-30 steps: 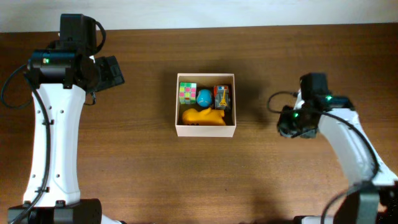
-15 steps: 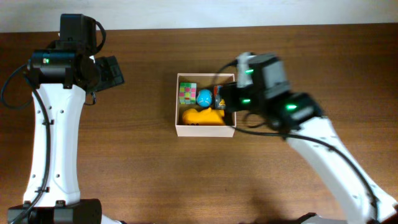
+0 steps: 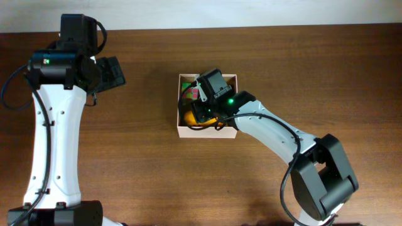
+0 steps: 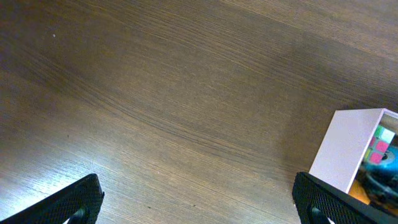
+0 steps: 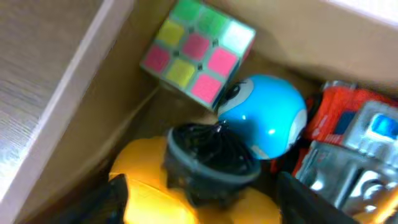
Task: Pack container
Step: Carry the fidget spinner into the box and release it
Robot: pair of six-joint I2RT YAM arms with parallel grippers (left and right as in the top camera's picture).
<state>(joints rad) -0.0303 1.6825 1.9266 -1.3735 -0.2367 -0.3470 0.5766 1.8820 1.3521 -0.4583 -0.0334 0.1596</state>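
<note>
Right claw (image 5: 202, 186), spread open, hangs inside the container (image 3: 188, 132) at mid-surface (image 4: 155, 93), over a black object (image 5: 211, 155) atop a yellow toy (image 5: 142, 169), near a cube (image 5: 198, 50) and a blue ball (image 5: 267, 118). Left claw (image 4: 199, 202), also open, hovers well apart.

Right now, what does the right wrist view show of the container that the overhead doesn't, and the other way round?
Right wrist only: the blue ball, the red-and-silver toy, and a dark round piece on the yellow toy. Overhead only: the container in full outline on the table, the right arm covering most of its inside, and the left claw off to the side. Both: the container, the yellow toy and the colour cube.
</note>
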